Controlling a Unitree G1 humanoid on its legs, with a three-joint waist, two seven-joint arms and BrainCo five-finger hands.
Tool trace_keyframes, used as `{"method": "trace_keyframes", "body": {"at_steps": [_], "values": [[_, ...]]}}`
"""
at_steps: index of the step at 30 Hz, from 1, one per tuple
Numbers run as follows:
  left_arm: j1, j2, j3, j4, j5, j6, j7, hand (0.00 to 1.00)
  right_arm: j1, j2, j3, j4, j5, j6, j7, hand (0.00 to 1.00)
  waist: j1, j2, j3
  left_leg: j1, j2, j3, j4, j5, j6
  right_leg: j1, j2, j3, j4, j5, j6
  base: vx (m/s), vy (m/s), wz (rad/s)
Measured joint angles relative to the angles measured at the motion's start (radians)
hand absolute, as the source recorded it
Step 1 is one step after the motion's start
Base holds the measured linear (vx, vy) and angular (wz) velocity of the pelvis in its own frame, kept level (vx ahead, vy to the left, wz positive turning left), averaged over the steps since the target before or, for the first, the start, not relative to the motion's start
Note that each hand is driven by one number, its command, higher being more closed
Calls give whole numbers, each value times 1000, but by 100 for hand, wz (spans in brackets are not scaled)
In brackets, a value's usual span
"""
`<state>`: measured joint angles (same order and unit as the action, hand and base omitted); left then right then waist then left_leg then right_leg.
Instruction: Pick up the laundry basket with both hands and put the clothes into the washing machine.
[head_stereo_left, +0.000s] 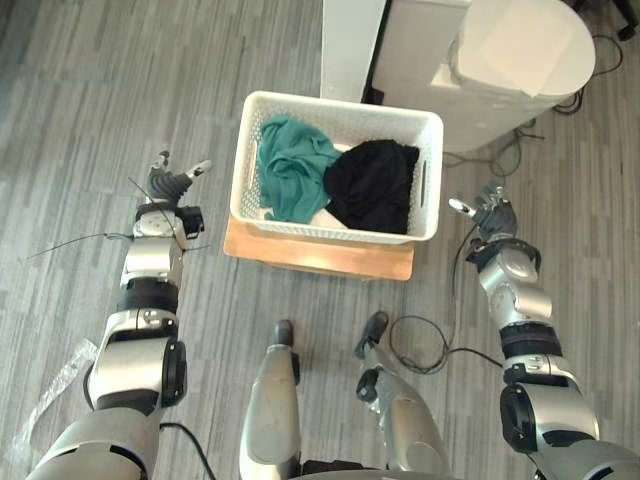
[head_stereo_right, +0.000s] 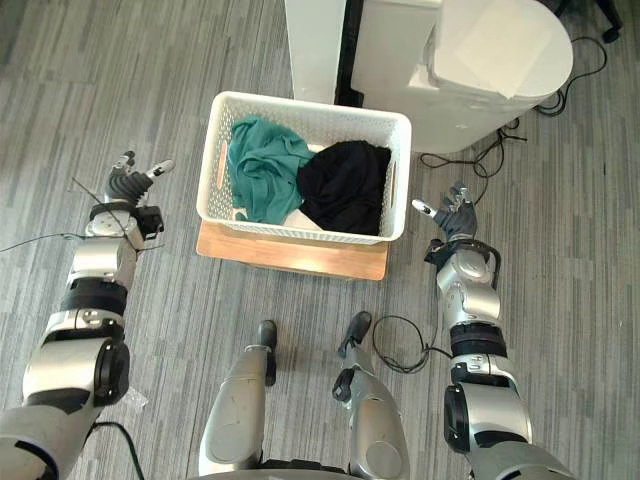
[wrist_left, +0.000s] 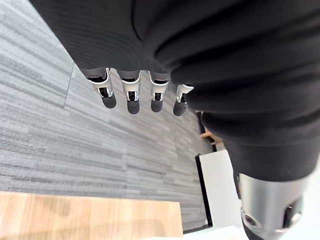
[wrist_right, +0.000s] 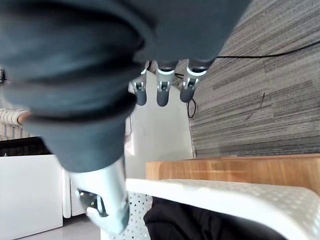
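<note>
- A white laundry basket (head_stereo_left: 335, 229) with perforated walls sits on a low wooden board (head_stereo_left: 330, 258) on a grey plank floor (head_stereo_left: 90, 100).
- Inside the basket, a crumpled teal garment (head_stereo_left: 295, 165) fills the left half and a black garment (head_stereo_left: 372, 185) the right half (the two touch in the middle).
- A white washing machine (head_stereo_left: 520, 50) with a rounded top stands just behind the basket's right corner.
- The left hand (head_stereo_left: 171, 187) hovers near the basket's left side, fingers straight and spread, holding nothing.
- The right hand (head_stereo_left: 491, 212) hovers near the basket's right side, fingers straight, also empty and not touching the basket.
</note>
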<state>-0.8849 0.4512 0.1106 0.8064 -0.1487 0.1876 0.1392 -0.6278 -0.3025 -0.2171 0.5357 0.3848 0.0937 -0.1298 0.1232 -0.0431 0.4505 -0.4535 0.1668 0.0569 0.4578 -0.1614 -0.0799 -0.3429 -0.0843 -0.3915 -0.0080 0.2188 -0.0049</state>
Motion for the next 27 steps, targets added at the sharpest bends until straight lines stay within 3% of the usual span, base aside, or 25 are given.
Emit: {"method": "trace_keyframes", "body": {"at_steps": [9,15,19,21,23,27], "values": [[-198,-9,-222,8,-183,-25,-120,0,0,-2,20,-101,126,-7,0,0,0,-2,10,-73,11,-30,27,1,-2,-39,7,-36,4,3,-4,-2,39,7],[-259,66,-438,4,-236,-39,-152,0,0,-30,97,-130,176,-9,1,0,14,-2,10,-107,26,-28,42,-1,-5,-61,14,-47,8,3,-4,-1,26,2],[-294,103,-522,4,-230,-40,-162,0,-2,-52,119,-130,197,-9,3,0,16,-2,10,-130,30,-26,55,-1,-4,-79,14,-47,17,3,-4,-3,41,1],[-299,108,-540,7,-182,-39,-162,0,-5,-62,133,-130,201,-9,4,0,15,-2,10,-134,34,-22,60,-3,-5,-80,15,-48,17,2,-4,-2,35,0],[-313,90,-521,56,-68,-38,-161,0,-19,-60,142,-130,204,-9,5,0,10,-2,10,-141,42,-15,66,-5,-4,-85,19,-47,17,2,-4,-9,26,-3],[-341,15,-392,132,122,-45,-127,0,-45,-42,157,-130,206,-29,5,0,-1,-4,11,-157,63,17,70,-3,-6,-104,23,-42,19,3,-4,-3,13,-8]]}}
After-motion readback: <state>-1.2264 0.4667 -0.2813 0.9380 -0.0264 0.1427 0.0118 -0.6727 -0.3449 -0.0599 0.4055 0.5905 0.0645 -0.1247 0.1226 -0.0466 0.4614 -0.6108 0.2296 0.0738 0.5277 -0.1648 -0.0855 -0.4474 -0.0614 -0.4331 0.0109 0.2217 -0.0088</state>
